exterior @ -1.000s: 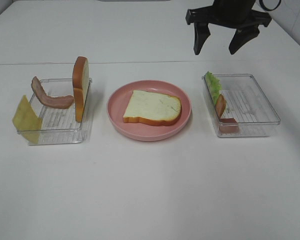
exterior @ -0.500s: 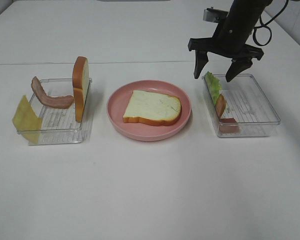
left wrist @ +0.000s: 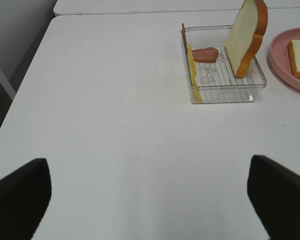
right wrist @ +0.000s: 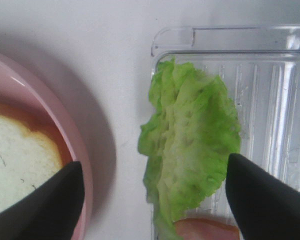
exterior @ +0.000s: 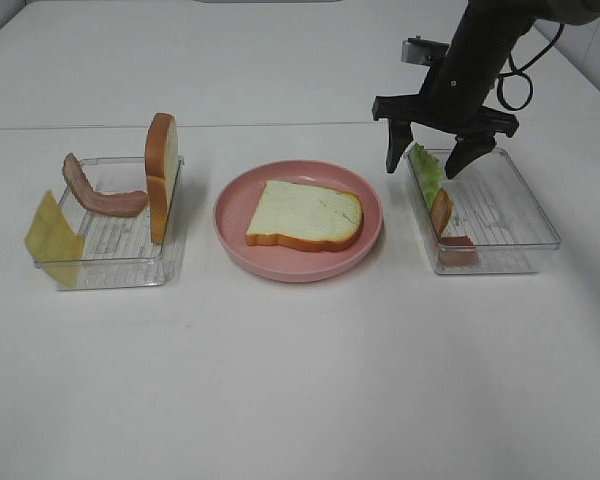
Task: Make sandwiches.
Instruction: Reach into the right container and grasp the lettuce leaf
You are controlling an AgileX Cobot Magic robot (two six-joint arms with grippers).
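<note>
The worktop is white, smooth and flat. In the middle sits a round pink plate, smooth and shiny. On it lies a flat bread slice, white on top with an orange-brown crust.

At 9 o'clock from the plate is a clear plastic tray with ridges on its floor. In it a second bread slice stands upright against the wall at 3 o'clock. A curved reddish-brown bacon strip lies toward 12 o'clock, and a thin yellow cheese square leans at the wall at 9 o'clock.

At 3 o'clock from the plate is a second clear tray. A ruffled green lettuce leaf leans on its 9 o'clock wall, with a second bacon strip just beside it toward 6 o'clock.

The right hand is black and open, with one finger on each side of the leaf, not squeezing it. The left hand is wide open above the worktop, holding nothing
</note>
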